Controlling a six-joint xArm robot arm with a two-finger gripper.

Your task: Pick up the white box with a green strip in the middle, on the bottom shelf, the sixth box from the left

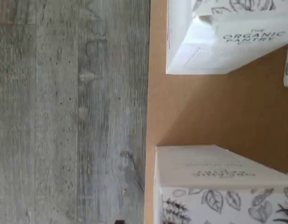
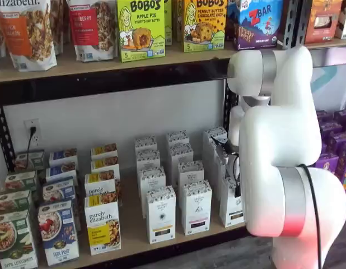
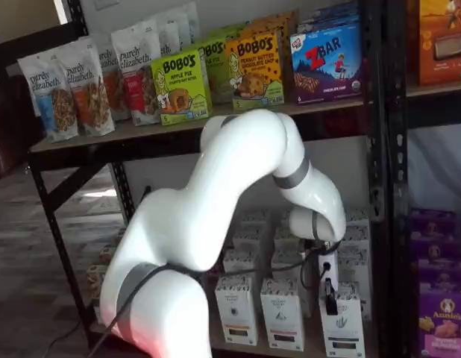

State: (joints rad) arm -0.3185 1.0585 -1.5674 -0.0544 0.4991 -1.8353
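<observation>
The white box [image 2: 230, 208] with the greenish strip stands at the front right of the bottom shelf [image 2: 134, 238], partly hidden by my arm. It also shows in a shelf view [image 3: 342, 325]. My gripper [image 3: 330, 303] hangs low in front of this box; only dark finger parts show, with no plain gap. In a shelf view the gripper [image 2: 236, 182] is mostly hidden beside the arm. The wrist view shows the tan shelf board [image 1: 204, 112] between two white cartons [image 1: 228, 42] [image 1: 218, 186]; I cannot tell which is the target.
Like cartons with a yellow strip [image 2: 160, 216] and a pink strip [image 2: 195, 208] stand left of the target, with more rows behind. Granola boxes [image 2: 102, 221] fill the shelf's left. A black upright [image 3: 394, 224] stands right. Grey floor [image 1: 69, 112] lies below the shelf edge.
</observation>
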